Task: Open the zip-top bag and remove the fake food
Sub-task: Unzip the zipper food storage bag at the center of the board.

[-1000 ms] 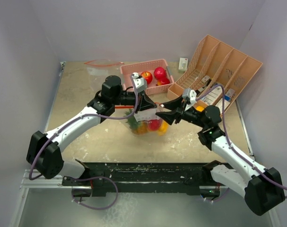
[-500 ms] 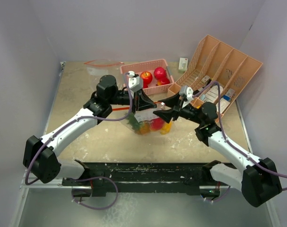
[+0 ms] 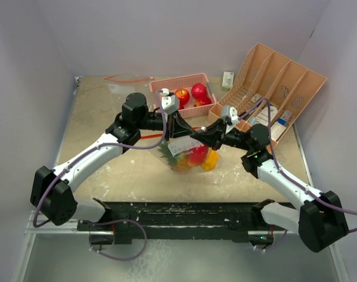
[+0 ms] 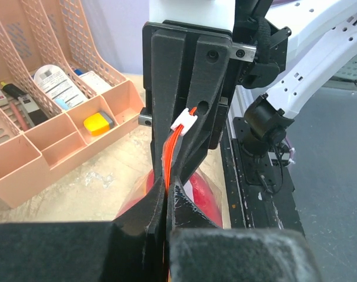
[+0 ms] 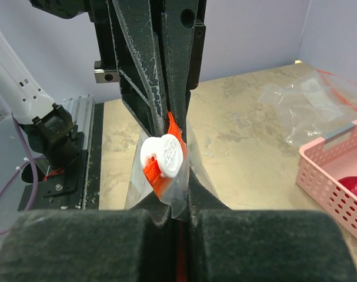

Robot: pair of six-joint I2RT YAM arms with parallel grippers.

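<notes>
Right wrist view: the right gripper (image 5: 179,198) is pinched shut on the top edge of the zip-top bag (image 3: 179,147), with the white slider (image 5: 163,156) just past its jaw tips. The left gripper (image 4: 166,198) faces it, jaws clamped on the orange zip strip (image 4: 172,154) of the same edge. The main risk is a thin grip. If the arms pull apart, the film could slip from either pinch or tear at the slider, and the bag would drop. The fake food (image 3: 196,154) hangs inside the bag, directly beneath both sets of jaws.
</notes>
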